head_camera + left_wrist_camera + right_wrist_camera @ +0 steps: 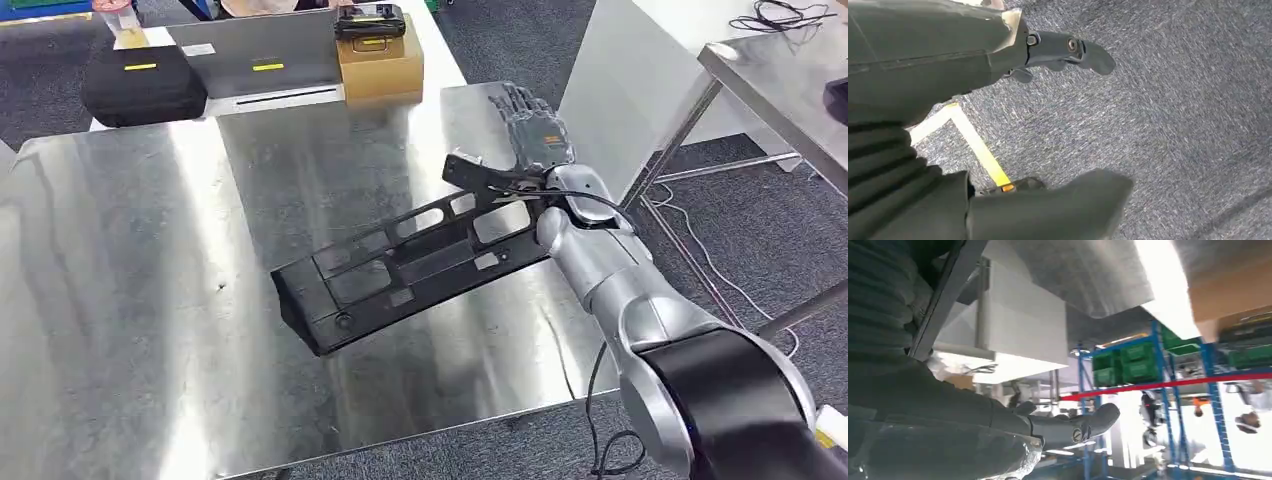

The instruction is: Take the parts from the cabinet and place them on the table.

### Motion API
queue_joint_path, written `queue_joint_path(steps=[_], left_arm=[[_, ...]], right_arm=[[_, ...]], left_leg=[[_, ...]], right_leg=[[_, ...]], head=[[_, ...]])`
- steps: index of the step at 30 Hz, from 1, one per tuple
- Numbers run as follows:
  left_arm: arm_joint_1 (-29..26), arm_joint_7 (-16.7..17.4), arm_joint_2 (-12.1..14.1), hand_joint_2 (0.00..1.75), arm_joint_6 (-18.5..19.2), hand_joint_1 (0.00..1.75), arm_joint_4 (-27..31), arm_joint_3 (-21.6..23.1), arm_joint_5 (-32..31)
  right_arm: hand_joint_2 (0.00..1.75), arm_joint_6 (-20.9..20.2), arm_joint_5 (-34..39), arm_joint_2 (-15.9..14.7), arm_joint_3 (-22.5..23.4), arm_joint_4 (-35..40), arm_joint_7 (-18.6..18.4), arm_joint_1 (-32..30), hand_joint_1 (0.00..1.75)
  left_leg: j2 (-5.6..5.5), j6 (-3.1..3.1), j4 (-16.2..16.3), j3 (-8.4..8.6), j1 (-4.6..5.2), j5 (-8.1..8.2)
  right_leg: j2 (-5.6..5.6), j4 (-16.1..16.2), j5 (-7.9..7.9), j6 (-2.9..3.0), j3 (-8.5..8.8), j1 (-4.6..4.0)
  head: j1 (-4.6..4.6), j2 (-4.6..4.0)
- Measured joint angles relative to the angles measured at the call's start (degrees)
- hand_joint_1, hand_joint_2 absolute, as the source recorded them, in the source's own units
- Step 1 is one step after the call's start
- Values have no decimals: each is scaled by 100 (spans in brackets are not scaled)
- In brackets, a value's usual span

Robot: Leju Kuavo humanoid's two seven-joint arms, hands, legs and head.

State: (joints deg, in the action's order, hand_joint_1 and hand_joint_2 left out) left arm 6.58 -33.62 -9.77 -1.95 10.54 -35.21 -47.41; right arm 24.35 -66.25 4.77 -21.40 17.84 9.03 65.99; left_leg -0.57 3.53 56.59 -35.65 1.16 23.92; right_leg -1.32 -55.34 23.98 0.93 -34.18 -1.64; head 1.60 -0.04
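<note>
**Long black part rests on steel table, robot's hand at its far end**

The robot's silver right arm (pixel 640 300) reaches in over the table's right edge, its right hand (pixel 530 130) extended flat beyond the end of a long black part (pixel 410 265). The fingers (pixel 520 105) lie straight and slightly apart, pointing toward the table's far edge; whether the thumb or palm grips the part's upper end cannot be told, since the wrist covers that spot. The part lies diagonally across the steel table (pixel 130 300), its lower end nearer the front edge and its upper end by the right edge. Whether that upper end is raised off the surface cannot be told.

It looks like rigid moulded plastic, a ribbed frame with open windows: probably light for its length, stiff, and liable to swing if held by one end. The window bars offer a natural hold, and a grip nearer mid-length would balance better.

The left hand (pixel 1068 50) hangs over carpet, fingers loosely apart, holding nothing.
</note>
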Motion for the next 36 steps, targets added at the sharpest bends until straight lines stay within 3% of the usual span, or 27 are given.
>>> queue_joint_path(steps=[8,13,16,17,20,24,28,36], left_arm=[[2,2,0,0,2,0,0,-22,0],[0,11,0,0,33,0,0,-42,2],[-3,31,0,0,83,0,0,-66,9],[-4,37,2,0,107,0,0,-70,9],[-5,70,7,0,148,0,0,-81,4],[-8,85,15,0,197,0,0,-123,-9],[-7,96,17,0,247,0,0,-153,-9],[-11,109,17,0,238,0,0,-168,-37]], right_arm=[[175,7,-20,-94,50,0,-42,1,0],[175,-44,-105,-210,127,0,-486,23,0],[175,-618,70,-330,258,-24,-932,116,0],[175,-1167,220,-415,401,-52,-1186,188,0],[175,-1988,382,-592,655,-81,-1440,301,0],[175,-2656,492,-785,934,-92,-1688,438,0],[175,-3671,514,-872,1135,-131,-2239,599,0],[175,-3777,439,-929,1340,-131,-2301,648,0]], left_leg=[[1,0,0,4,0,0],[0,1,0,8,0,-1],[-7,1,0,9,1,-2],[-8,2,0,9,2,-3],[-7,3,1,9,8,-3],[-6,4,2,10,11,-1],[-6,4,2,13,10,-1],[-4,4,2,30,8,-1]], right_leg=[[0,0,0,0,4,0],[0,0,0,0,8,1],[7,0,0,0,10,1],[8,0,0,-1,11,2],[8,0,-1,-1,13,7],[7,0,-1,-1,13,11],[7,0,-1,-1,13,10],[6,-4,0,-1,24,6]], head=[[2,0],[4,0],[2,0],[2,0],[2,0],[2,0],[4,0],[4,0]])
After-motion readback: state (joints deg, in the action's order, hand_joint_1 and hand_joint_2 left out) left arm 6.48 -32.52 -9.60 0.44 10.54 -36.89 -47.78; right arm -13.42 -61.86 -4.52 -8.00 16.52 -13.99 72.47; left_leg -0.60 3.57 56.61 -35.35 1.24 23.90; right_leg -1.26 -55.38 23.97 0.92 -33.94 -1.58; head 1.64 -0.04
